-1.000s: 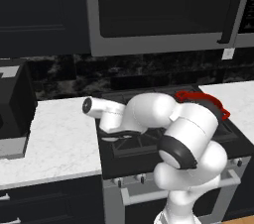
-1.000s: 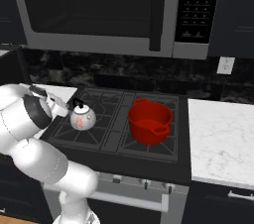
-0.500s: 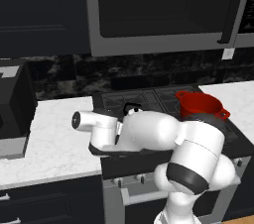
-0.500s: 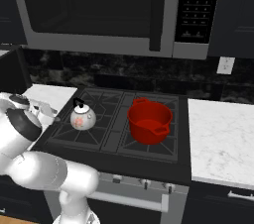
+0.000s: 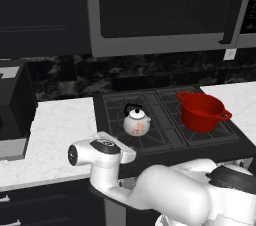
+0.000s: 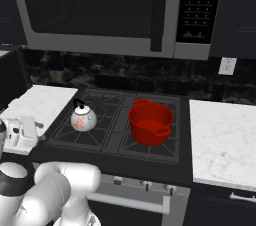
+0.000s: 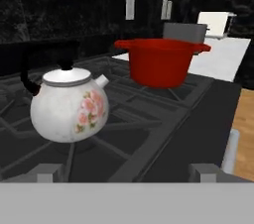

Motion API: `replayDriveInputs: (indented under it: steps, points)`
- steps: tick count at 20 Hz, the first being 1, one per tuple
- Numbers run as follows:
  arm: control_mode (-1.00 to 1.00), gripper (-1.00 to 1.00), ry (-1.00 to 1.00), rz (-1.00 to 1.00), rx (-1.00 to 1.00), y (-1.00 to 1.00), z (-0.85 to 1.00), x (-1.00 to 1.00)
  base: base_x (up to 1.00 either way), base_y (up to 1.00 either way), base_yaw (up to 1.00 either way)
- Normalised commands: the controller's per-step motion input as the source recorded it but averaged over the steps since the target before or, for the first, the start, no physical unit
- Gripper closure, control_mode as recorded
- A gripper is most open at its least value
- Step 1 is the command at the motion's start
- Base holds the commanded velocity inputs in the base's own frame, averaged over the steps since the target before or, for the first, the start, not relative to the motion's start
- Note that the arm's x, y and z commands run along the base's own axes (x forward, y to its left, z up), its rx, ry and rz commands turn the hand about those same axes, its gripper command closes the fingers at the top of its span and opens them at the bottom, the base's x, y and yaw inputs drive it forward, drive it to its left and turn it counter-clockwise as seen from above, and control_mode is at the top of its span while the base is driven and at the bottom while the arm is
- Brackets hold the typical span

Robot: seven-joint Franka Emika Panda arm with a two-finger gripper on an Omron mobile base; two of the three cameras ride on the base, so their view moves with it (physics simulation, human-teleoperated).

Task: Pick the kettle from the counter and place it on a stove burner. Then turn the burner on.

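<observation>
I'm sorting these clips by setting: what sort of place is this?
A rendered home kitchen: a black gas cooktop holding a kettle and a red pot, a microwave above, and a marble-look counter alongside.

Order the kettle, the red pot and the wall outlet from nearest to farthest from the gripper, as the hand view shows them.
1. kettle, on the front burner grate, just ahead of the gripper.
2. red pot, farther back on the cooktop.
3. wall outlet, on the backsplash behind.

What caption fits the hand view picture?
Small white flowered kettle sits on the black cast-iron stove grate, beside a red two-handled pot.
</observation>
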Motion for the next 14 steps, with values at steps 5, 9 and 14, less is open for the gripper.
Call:
replayDriveInputs:
  steps: [5, 9, 14]
  points:
    - [-1.0, -1.0, -0.13, 0.15, 0.0, 0.0, -0.11, -0.49, 0.0, 0.0, 0.0]
    - [-1.0, -1.0, -0.03, 0.21, 0.0, 0.05, -0.19, -0.32, 0.0, 0.0, 0.0]
    - [-1.0, -1.0, -0.02, 0.22, -0.03, 0.23, -0.26, -0.26, 0.0, 0.0, 0.0]
